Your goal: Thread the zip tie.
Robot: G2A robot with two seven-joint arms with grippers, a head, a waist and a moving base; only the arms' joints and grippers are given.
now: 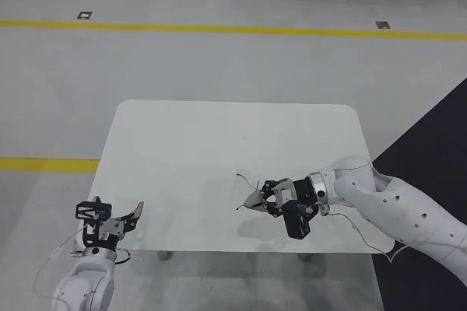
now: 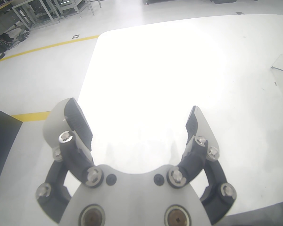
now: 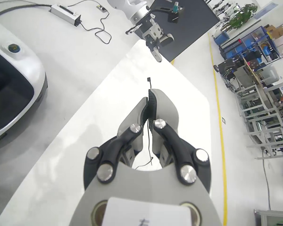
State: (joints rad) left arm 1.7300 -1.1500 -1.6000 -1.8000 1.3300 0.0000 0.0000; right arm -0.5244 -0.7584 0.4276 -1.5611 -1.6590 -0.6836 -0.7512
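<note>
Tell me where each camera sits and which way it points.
Top view: overhead, looking down at the table; left arm and right arm show.
Left wrist view: on the left wrist, facing across the table; left jaws show, open.
Right wrist view: on the right wrist, facing along the table; right jaws show, shut on the zip tie.
Shared: top and right wrist views show the zip tie.

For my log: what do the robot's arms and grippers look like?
The left arm and right arm have smooth white rounded shells. The left gripper and right gripper share grey plates, black linkages with silver pins, and pale fingers with ribbed black pads. A thin cable loops beside the right arm.
</note>
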